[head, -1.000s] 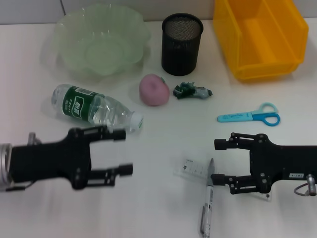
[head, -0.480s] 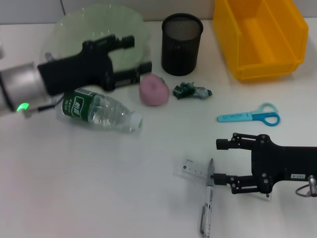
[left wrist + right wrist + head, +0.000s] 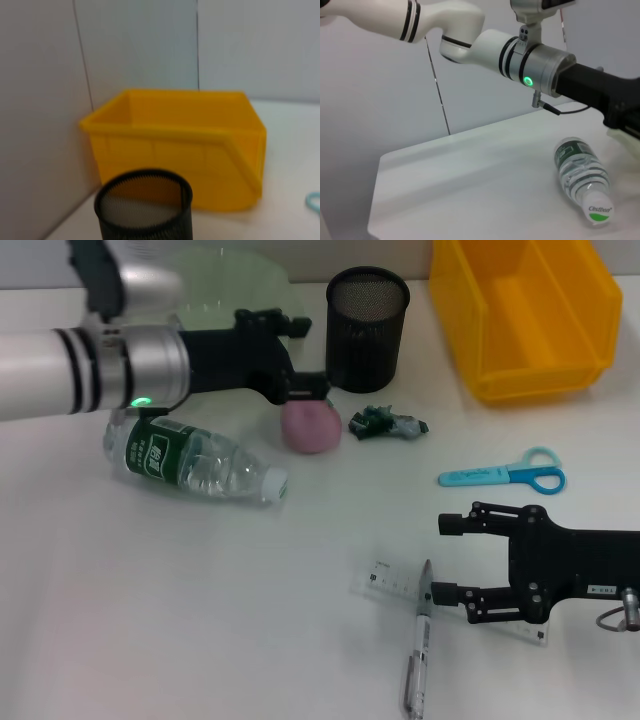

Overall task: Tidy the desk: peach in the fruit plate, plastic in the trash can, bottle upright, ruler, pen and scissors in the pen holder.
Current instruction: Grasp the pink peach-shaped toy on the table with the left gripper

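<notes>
I judge the peach (image 3: 311, 426) soft, light and bruisable, best pinched gently across its widest part; it sits on the white desk (image 3: 150, 600) before the pen holder (image 3: 367, 328). My left gripper (image 3: 306, 355) hovers spread above it; my right gripper (image 3: 446, 559) waits spread by the ruler (image 3: 392, 581).

I get bright, even overhead light with only soft shadows under objects. My left wrist view is out of focus: the yellow bin (image 3: 175, 145) and mesh pen holder (image 3: 144, 206) look hazy. The white desk (image 3: 200, 620) looks washed out.
</notes>
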Controlling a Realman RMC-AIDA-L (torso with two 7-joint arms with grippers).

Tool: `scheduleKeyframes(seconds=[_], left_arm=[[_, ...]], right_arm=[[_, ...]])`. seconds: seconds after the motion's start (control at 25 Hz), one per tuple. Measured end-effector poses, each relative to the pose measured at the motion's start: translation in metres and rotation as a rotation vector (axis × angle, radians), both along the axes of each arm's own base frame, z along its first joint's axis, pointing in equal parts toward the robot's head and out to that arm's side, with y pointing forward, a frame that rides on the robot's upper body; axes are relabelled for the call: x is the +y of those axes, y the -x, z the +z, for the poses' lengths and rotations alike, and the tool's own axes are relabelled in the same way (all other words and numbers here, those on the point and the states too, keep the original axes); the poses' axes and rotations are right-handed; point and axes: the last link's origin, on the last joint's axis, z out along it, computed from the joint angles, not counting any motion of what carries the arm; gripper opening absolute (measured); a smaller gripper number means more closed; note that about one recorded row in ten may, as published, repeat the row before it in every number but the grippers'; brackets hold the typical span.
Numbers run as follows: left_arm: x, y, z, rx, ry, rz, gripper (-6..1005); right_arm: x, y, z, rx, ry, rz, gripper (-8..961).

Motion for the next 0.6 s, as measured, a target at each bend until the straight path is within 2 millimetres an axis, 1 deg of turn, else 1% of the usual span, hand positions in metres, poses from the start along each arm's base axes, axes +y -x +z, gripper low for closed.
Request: scheduleKeyframes(seconds=[0.32, 0.6], left_arm=[[0.004, -0.006, -0.021, 0.179, 0.037, 0.020, 719], [0.001, -0.006, -0.031, 0.249, 0.056, 0.009, 711]], right_arm=[[0.002, 0.000, 0.001, -0.004, -0.002, -0.002, 815], [0.002, 0.000, 0.001, -0.005, -0.002, -0.003, 815]])
